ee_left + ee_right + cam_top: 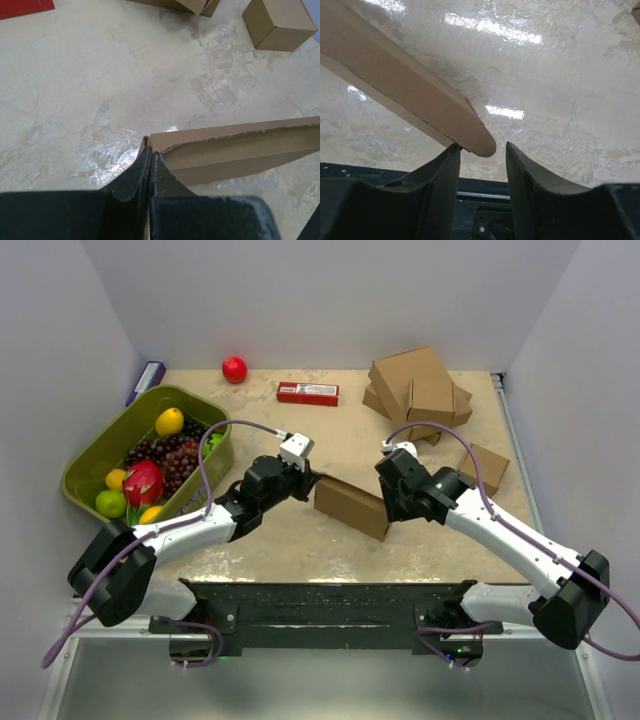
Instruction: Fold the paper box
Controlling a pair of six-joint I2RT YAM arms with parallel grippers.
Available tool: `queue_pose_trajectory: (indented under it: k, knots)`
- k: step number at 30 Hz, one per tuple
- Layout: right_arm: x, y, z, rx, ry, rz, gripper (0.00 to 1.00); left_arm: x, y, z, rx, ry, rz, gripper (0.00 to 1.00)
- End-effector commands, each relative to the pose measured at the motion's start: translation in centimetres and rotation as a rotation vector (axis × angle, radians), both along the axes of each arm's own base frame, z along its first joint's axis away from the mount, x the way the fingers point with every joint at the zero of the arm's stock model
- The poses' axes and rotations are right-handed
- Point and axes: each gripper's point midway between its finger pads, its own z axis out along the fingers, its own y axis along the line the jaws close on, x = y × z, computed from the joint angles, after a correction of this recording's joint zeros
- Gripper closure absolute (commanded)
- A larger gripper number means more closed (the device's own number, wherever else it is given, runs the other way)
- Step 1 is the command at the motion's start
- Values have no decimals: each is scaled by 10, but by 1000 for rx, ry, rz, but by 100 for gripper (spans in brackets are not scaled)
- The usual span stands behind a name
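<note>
Top view: the paper box [352,506] sits mid-table, a bit closer to the near edge, lying at an angle. The left gripper [305,480] is at its left end and the right gripper [392,502] is at its right end. A green basket [95,455] of fruit is along the left edge, with a red apple [234,369] and a red packet [307,393] by the far edge. There's a pile of cardboard boxes [418,390] near the far-right corner and a small box [487,468] toward the right edge.

Left wrist cam: the fingers [132,180] are squeezed tight together, pinching the box's corner [150,142].

Right wrist cam: the fingers [520,170] are spread apart. The box's rounded end [480,142] pokes between them, right against one finger and clear of the other, so it's not clamped.
</note>
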Motion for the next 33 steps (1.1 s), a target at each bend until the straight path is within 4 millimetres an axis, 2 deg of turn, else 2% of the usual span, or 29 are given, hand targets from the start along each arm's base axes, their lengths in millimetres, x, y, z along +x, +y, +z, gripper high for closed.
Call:
queue_pose_trajectory:
  k: [1, 5, 9, 15, 19, 33]
  knots:
    - [7, 1, -1, 33, -22, -30, 58, -18, 9, -42, 118, 120, -19, 100]
    - [6, -1, -3, 32, -17, -30, 69, -18, 11, -41, 117, 117, -16, 100]
    - [6, 1, 3, 58, -27, -27, 74, -19, 11, -42, 119, 115, -23, 100]
    - [7, 4, 4, 89, -30, -23, 92, -23, 9, -38, 108, 85, -53, 100]
    - [8, 8, 3, 130, -23, -20, 99, -26, 9, -39, 126, 67, -69, 100]
    - [18, 17, 7, 369, 29, 18, 100, -31, 16, -55, 237, 37, -34, 100]
